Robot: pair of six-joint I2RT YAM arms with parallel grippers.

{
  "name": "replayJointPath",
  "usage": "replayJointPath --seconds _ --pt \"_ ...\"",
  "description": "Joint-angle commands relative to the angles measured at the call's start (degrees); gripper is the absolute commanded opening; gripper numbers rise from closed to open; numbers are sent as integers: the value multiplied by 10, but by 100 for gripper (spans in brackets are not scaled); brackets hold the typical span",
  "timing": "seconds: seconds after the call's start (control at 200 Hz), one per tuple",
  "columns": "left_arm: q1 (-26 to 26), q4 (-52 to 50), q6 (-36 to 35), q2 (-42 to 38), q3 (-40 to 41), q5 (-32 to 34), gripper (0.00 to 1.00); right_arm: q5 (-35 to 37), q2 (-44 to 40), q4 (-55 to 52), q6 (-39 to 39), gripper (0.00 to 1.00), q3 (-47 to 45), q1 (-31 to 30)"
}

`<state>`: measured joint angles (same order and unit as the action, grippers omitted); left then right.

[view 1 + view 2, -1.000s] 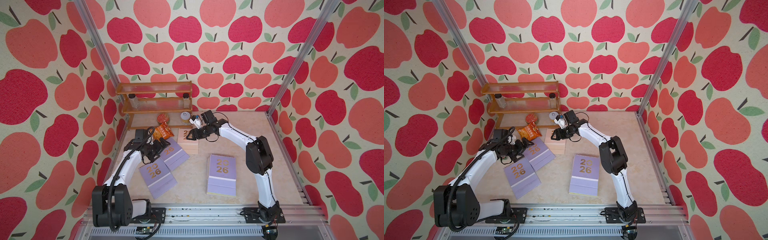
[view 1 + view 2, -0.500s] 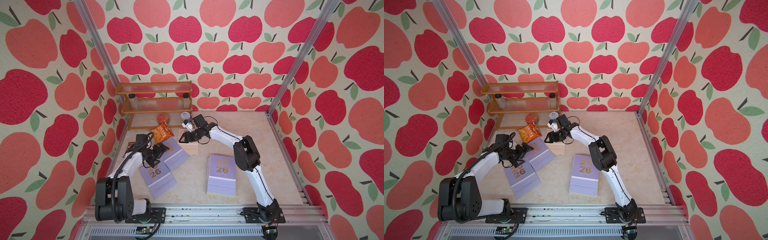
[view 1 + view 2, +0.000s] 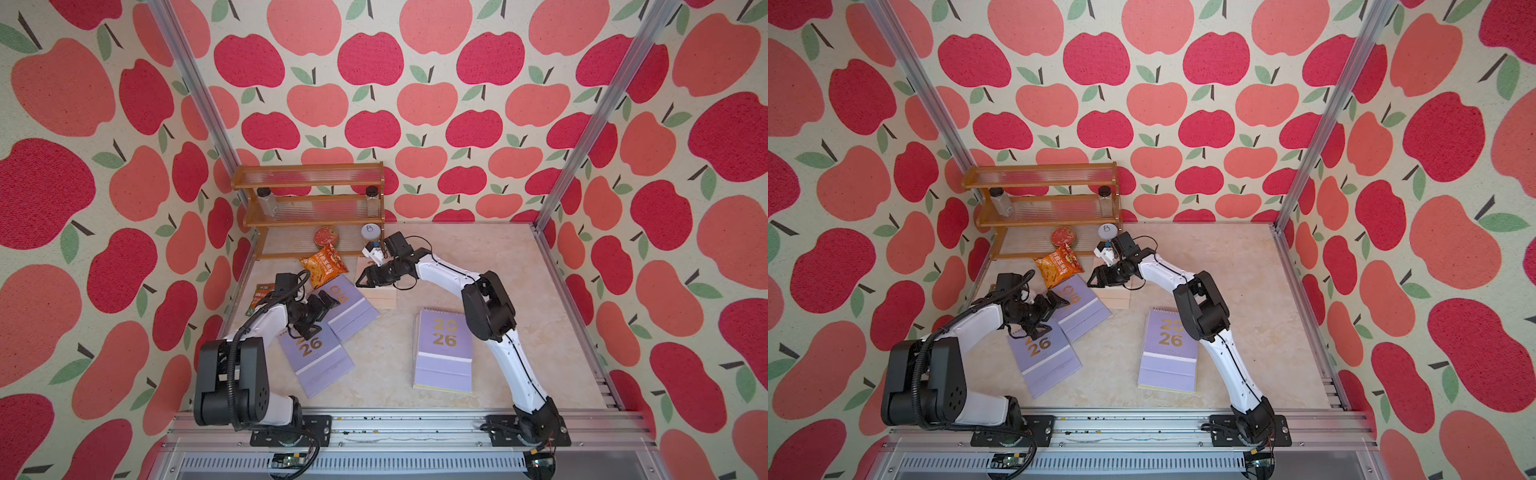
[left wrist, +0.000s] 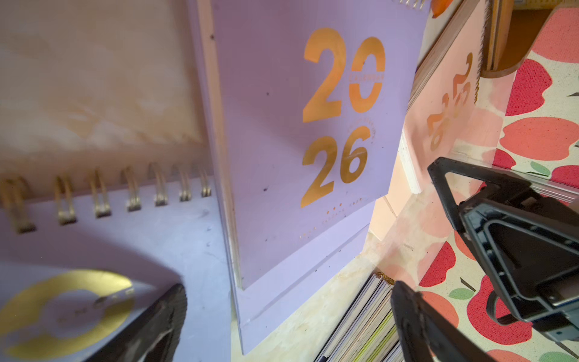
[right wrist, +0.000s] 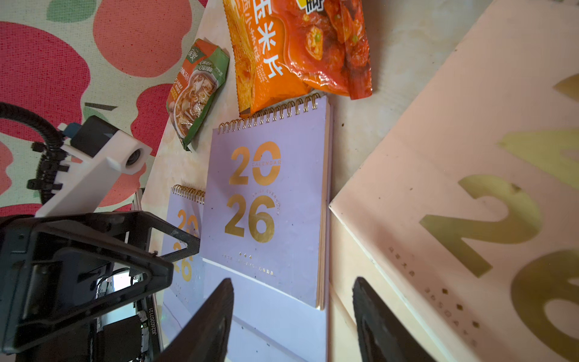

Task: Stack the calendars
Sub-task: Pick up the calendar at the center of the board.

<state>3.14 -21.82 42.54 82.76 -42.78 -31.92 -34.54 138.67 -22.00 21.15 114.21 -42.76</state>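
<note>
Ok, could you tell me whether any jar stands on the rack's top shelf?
No, the left jar and the right jar both stand on the middle shelf of the rack.

I see walls [image 3: 374,62] all around with big red and pink apples and green leaves on a cream back, and the table [image 3: 519,257] is pale sandy with cloudy swirls. The purple calendars [image 3: 444,349] are a light lilac with shiny gold "2026" numbers, and the pink calendar [image 5: 454,141] has gold numbers too. The snack bag [image 3: 324,266] is bright orange, the small packet [image 3: 262,293] is green and orange, and the shelf [image 3: 307,176] is honey brown.
</note>
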Motion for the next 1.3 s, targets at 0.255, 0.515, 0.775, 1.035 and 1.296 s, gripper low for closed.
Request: replayJointPath --seconds 0.255,0.515,0.775,1.035,1.296 --pt "3 42 -8 22 -1 16 100 -25 27 9 16 63 10 -13" --pt "2 66 -12 30 5 16 100 -34 32 15 22 63 6 -17" --pt "-17 125 -9 25 2 -8 99 -45 39 33 39 63 -3 -23" --pt "-38 138 -12 38 -14 -8 99 -46 37 33 38 62 -9 -30" --pt "-40 149 -6 36 -13 -10 99 -53 41 31 37 62 -20 -32"
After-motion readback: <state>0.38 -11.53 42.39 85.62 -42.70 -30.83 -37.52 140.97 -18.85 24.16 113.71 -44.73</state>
